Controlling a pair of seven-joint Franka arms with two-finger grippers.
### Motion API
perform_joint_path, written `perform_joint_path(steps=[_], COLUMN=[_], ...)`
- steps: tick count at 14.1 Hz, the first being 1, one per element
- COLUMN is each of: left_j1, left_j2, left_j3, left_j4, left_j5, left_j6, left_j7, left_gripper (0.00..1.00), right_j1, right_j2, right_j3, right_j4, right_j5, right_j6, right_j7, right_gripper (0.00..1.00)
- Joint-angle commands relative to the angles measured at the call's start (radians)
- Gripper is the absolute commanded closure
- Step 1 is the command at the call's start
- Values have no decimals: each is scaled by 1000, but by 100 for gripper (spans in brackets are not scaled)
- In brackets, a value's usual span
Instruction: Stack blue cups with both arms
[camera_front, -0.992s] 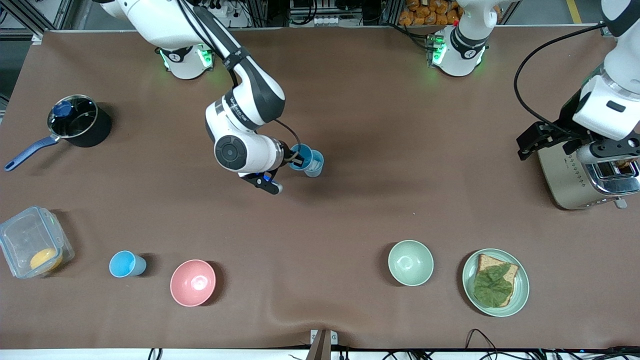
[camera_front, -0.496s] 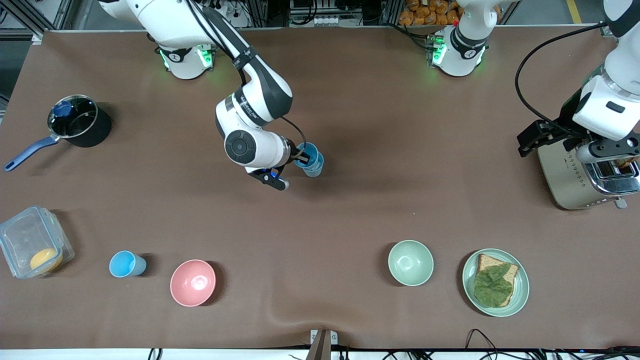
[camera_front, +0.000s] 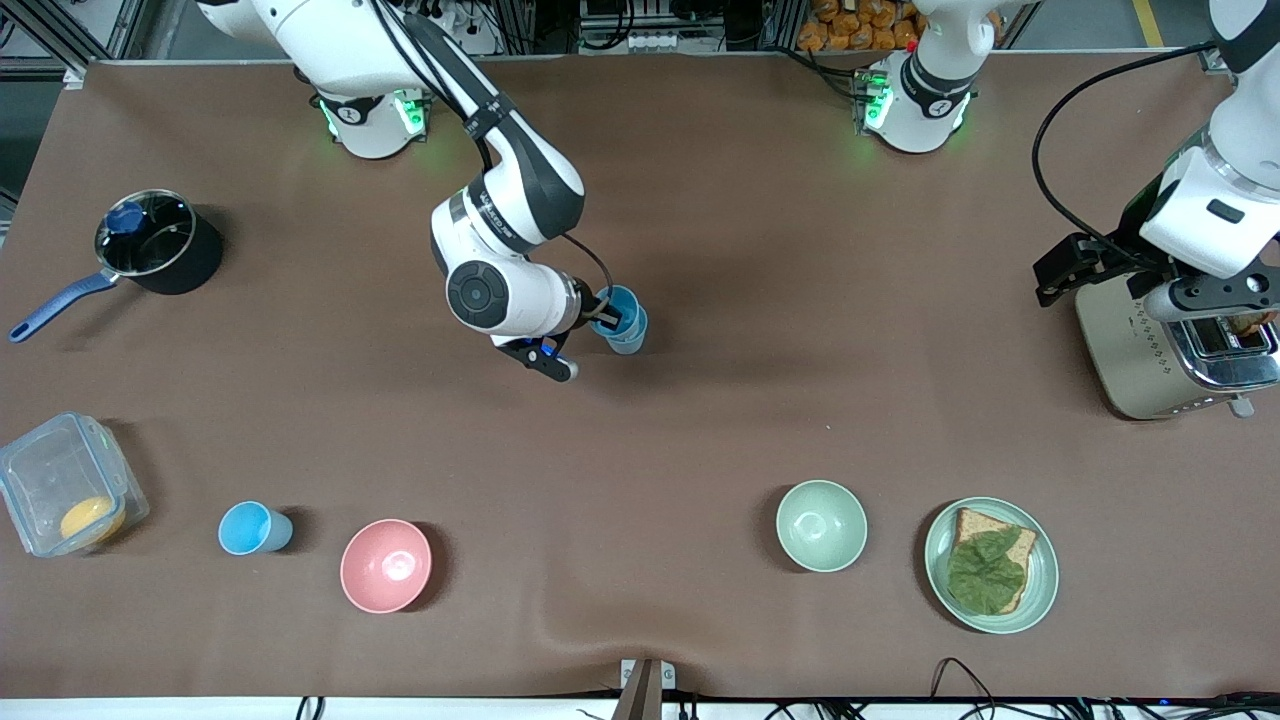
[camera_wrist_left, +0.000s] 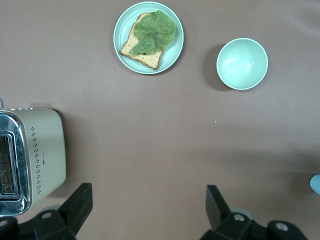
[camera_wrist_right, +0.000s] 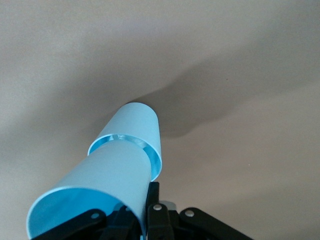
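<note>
My right gripper is shut on the rim of a blue cup, near the table's middle. That cup's base sits tilted inside a second, paler blue cup that stands on the table. In the right wrist view the held cup reaches into the standing cup, with one finger inside the held rim and one outside at my right gripper. A third blue cup stands near the front camera, toward the right arm's end. My left gripper is open and empty, over the toaster.
A pink bowl stands beside the third cup, and a clear box with a yellow item is also there. A green bowl and a plate with toast sit toward the left arm's end. A black saucepan sits at the right arm's end.
My right gripper has carried the held cup a little toward the left arm's end, so it sits over and in the standing cup. The left arm has shifted slightly.
</note>
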Motion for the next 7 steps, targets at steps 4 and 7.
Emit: perform_joint_path(steps=[4,7], left_j1=[-111,-189], left_j2=[-44,-46], left_j3=[158,219], left_j4=[5,6], left_j5=[0,4], left_j6=[-52,-78], left_j7=[42,47], left_gripper=[0,0], right_j1=[15,12], right_j2=[-15,-17], right_j3=[-13,-14], right_j4=[-10,-8], right_j5=[17,8], right_j6=[11,2], right_j7=[13,12], right_gripper=[72,0])
